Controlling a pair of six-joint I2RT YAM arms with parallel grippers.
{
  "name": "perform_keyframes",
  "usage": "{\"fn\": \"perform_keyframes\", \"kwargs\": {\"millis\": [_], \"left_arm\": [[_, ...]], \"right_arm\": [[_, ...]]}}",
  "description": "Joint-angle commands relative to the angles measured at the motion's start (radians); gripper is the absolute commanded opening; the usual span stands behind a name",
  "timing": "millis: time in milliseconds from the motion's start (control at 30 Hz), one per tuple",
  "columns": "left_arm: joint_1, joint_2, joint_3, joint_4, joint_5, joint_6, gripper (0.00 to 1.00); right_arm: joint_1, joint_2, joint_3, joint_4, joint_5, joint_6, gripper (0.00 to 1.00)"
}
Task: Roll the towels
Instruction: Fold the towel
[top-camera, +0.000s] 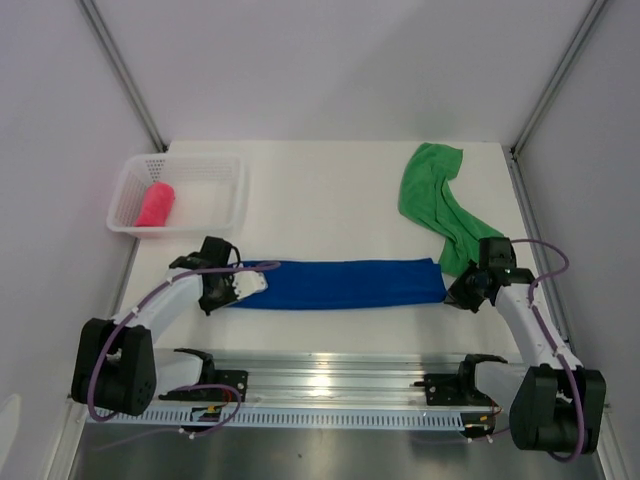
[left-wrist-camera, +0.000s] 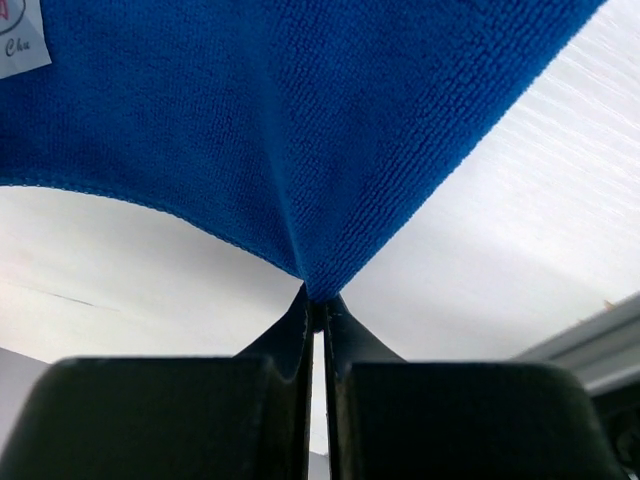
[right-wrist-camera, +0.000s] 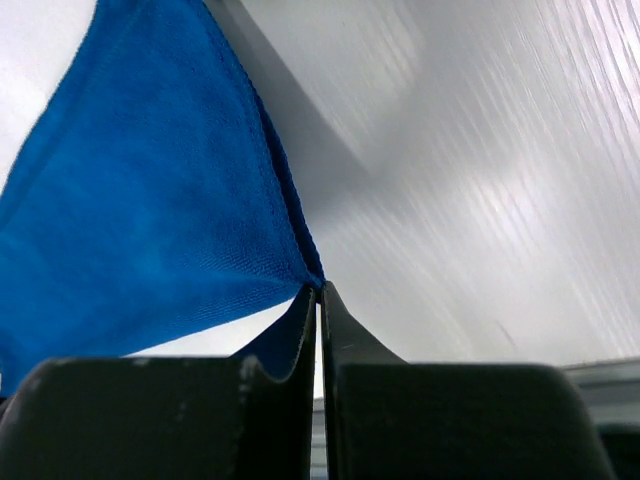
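Rolling is done only for the pink-red soft towel (top-camera: 156, 204) in the white mesh basket (top-camera: 236, 190); left end effector (top-camera: 247, 286) and right end effector (top-camera: 456, 292) pinch the royal blue towel (top-camera: 340, 283), bright green towel (top-camera: 432, 190) waits.

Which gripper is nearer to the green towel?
Right. The right gripper sits close beside the green towel; the left gripper is far off, at the other end of the blue towel.

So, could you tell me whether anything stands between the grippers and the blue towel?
Nothing visible does. The left gripper and right gripper are each shut on a corner of the blue towel. The green towel lies beyond its right end, not between towel and fingers.
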Motion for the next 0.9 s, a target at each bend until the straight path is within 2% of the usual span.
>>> {"fn": "perform_keyframes", "kwargs": {"millis": [0,200,233,267,367,400,467,600,633,767,800,867], "left_arm": [[0.008,-0.052,-0.012,-0.110,0.030,0.023,0.01],[0.008,-0.053,-0.041,-0.152,0.033,0.020,0.01],[0.008,-0.053,-0.044,-0.158,0.032,0.020,0.01],[0.008,-0.055,-0.052,-0.161,0.027,0.019,0.02],[0.008,-0.056,-0.059,-0.179,0.009,0.022,0.34],[0.008,-0.056,-0.061,-0.188,-0.011,0.026,0.46],[0.008,-0.059,-0.053,-0.227,-0.046,0.029,0.53],[0.019,-0.061,0.029,-0.340,-0.068,0.023,0.56],[0.025,-0.061,0.074,-0.363,-0.062,0.019,0.57],[0.100,-0.046,0.239,-0.326,0.004,-0.070,0.59],[0.113,-0.017,0.291,-0.301,0.028,-0.146,0.59],[0.133,0.023,0.341,-0.256,0.098,-0.226,0.54]], "right_arm": [[0.030,-0.084,0.004,-0.113,0.082,0.086,0.00],[0.119,-0.130,0.012,-0.196,0.120,0.131,0.00],[0.129,-0.124,0.012,-0.206,0.122,0.143,0.02],[0.139,-0.121,0.012,-0.209,0.122,0.149,0.13],[0.141,-0.130,0.020,-0.232,0.132,0.154,0.31],[0.141,-0.141,0.042,-0.239,0.143,0.158,0.33],[0.139,-0.173,0.079,-0.265,0.206,0.158,0.36],[0.136,-0.188,0.200,-0.238,0.280,0.079,0.41],[0.133,-0.182,0.222,-0.157,0.265,0.033,0.42],[0.077,-0.081,0.224,0.068,0.090,-0.203,0.41],[0.067,-0.019,0.221,0.111,0.039,-0.261,0.40],[0.018,0.058,0.228,0.193,-0.067,-0.288,0.36]]}}
